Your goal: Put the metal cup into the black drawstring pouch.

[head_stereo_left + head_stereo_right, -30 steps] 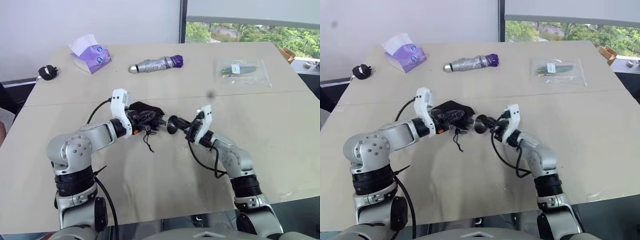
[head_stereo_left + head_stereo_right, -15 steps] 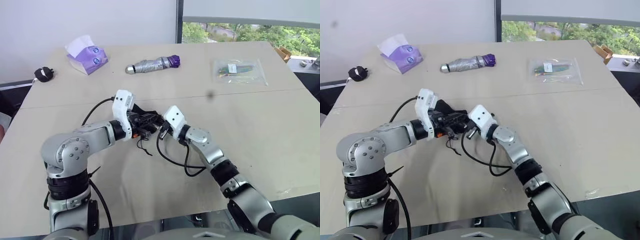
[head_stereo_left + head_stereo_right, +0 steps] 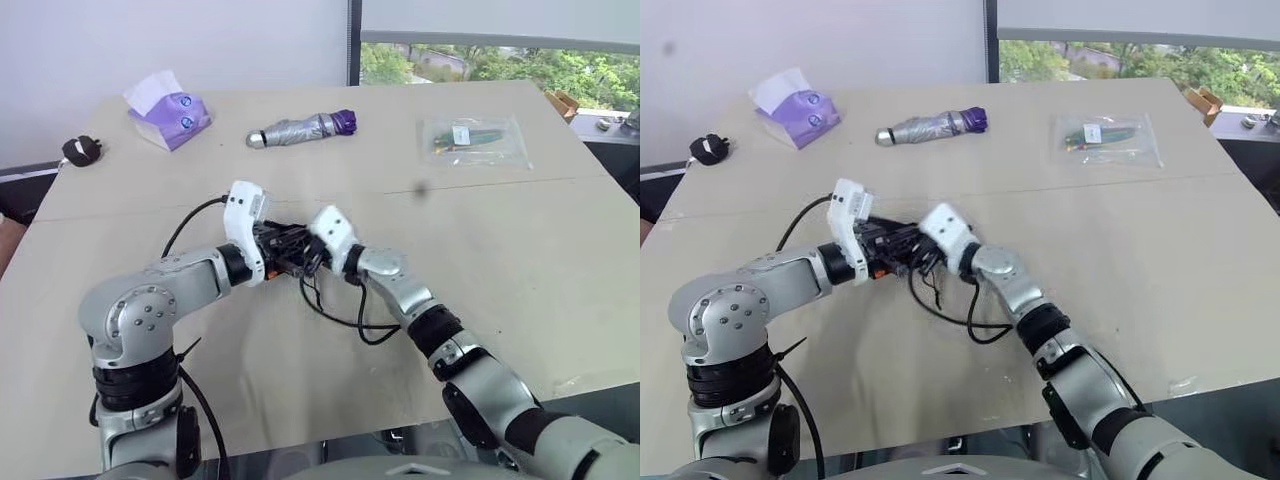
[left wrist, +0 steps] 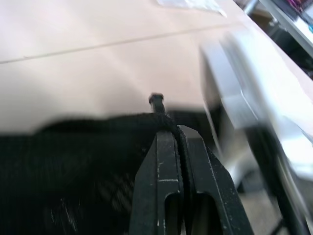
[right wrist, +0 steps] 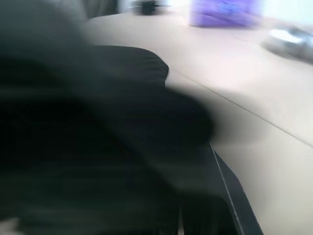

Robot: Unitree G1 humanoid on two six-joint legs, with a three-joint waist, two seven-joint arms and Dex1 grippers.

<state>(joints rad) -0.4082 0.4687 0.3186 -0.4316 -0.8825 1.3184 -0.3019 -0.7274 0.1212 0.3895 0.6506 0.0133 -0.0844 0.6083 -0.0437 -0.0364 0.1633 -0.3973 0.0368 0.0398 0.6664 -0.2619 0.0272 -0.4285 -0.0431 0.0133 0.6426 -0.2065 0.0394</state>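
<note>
At frame centre, the left gripper, jaws closed, pinches the black drawstring pouch rim; the right gripper, closed, reaches into it. Cup hidden, insertion seemingly underway.

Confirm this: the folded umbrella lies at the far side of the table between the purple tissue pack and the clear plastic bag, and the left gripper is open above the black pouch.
One thing is wrong: the left gripper is not open. The left wrist view shows its two fingers pressed together, clamping the edge of the black drawstring pouch. The rest holds: in the left eye view the folded umbrella lies between the tissue pack and the clear plastic bag.
</note>
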